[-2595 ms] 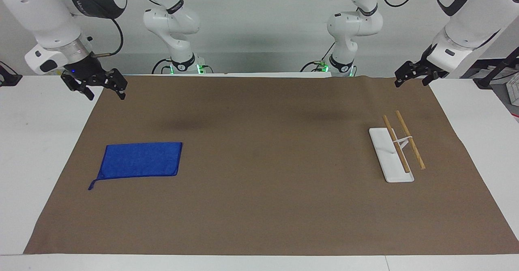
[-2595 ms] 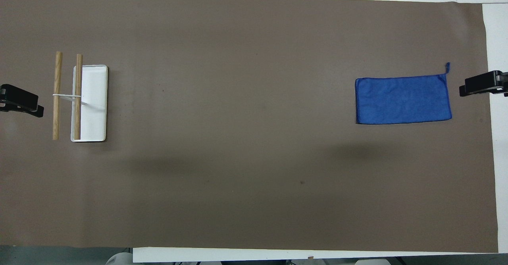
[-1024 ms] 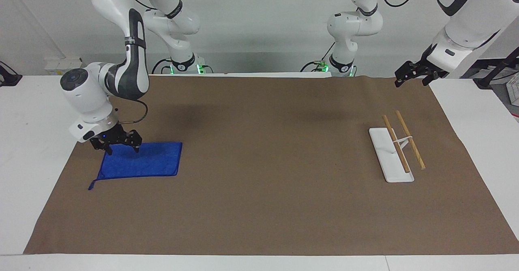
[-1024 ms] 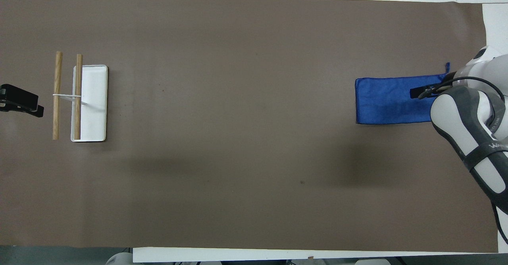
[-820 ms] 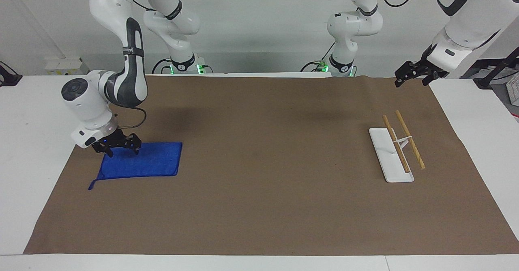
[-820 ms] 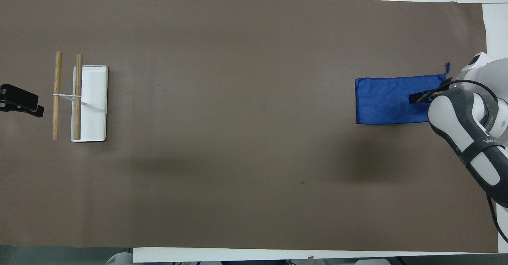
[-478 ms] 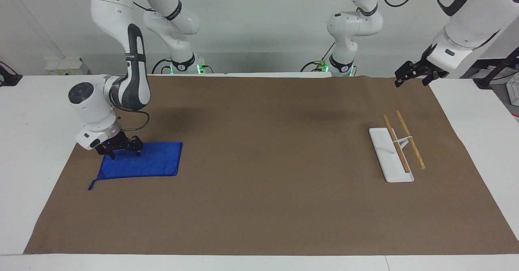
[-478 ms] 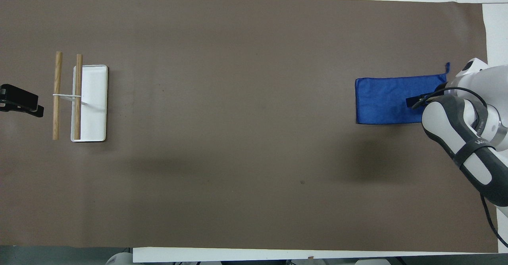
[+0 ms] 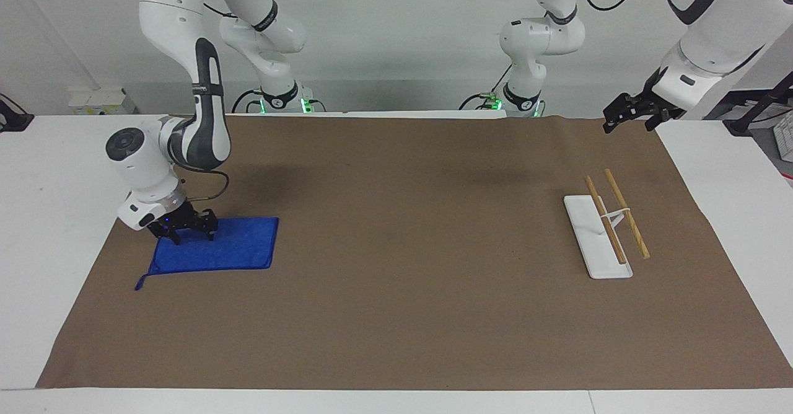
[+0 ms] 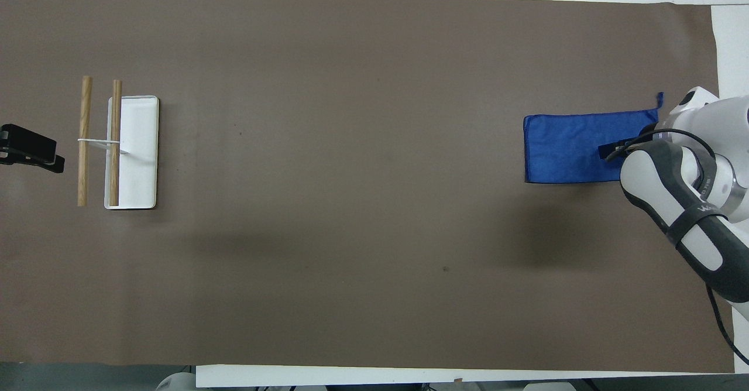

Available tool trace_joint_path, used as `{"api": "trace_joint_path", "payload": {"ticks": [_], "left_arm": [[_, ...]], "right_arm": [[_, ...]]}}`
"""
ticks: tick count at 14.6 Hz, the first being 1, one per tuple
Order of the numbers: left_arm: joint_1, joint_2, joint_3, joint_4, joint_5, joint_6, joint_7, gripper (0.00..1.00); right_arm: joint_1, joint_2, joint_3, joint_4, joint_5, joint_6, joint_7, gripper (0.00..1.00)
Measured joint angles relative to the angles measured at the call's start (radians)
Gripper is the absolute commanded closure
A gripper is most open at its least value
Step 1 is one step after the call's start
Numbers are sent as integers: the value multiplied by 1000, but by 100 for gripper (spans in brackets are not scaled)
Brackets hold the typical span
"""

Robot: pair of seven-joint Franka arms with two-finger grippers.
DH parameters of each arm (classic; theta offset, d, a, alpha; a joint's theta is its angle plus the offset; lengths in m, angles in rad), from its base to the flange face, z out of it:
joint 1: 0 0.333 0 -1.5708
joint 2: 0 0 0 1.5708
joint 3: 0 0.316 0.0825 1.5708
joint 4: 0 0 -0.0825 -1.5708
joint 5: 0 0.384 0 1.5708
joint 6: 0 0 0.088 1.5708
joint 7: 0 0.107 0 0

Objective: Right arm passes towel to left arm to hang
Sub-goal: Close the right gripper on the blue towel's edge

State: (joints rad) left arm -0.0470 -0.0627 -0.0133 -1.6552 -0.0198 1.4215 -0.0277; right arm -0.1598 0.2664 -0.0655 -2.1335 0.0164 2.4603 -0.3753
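Mat (image 9: 396, 315) across table, right arm (image 9: 186, 129) hiding its gripper (image 9: 189, 233) overhead, facing view showing it down on flat towel (image 9: 229, 250), jaws apart, left gripper (image 9: 632, 113) waiting open, rack (image 9: 604, 234) near it.

Right gripper (image 9: 191, 235) down on the towel (image 9: 217, 251)
Fingers apart on its middle; left gripper (image 9: 627, 118) waits over the mat's (image 9: 409, 265) side.
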Motion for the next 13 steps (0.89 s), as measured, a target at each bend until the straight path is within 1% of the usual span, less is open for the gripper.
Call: {"api": "trace_joint_path", "payload": {"ticks": [3,4,5,8,9,11,13], "left_arm": [[0,0,0,0,0,0,0,0],[0,0,0,0,0,0,0,0],[0,0,0,0,0,0,0,0],[0,0,0,0,0,0,0,0],[0,0,0,0,0,0,0,0],[0,0,0,0,0,0,0,0],[0,0,0,0,0,0,0,0]], "right_arm": [[0,4,1,1,1,0,0,37],[0,4,1,1,1,0,0,42],[0,4,1,1,1,0,0,54],[0,2,2,5,1,0,0,93],[0,1,2,6,1,0,0,100],[0,-1,2,6,9,0,0,100],[-2,0,0,12,71,-15,0,100]]}}
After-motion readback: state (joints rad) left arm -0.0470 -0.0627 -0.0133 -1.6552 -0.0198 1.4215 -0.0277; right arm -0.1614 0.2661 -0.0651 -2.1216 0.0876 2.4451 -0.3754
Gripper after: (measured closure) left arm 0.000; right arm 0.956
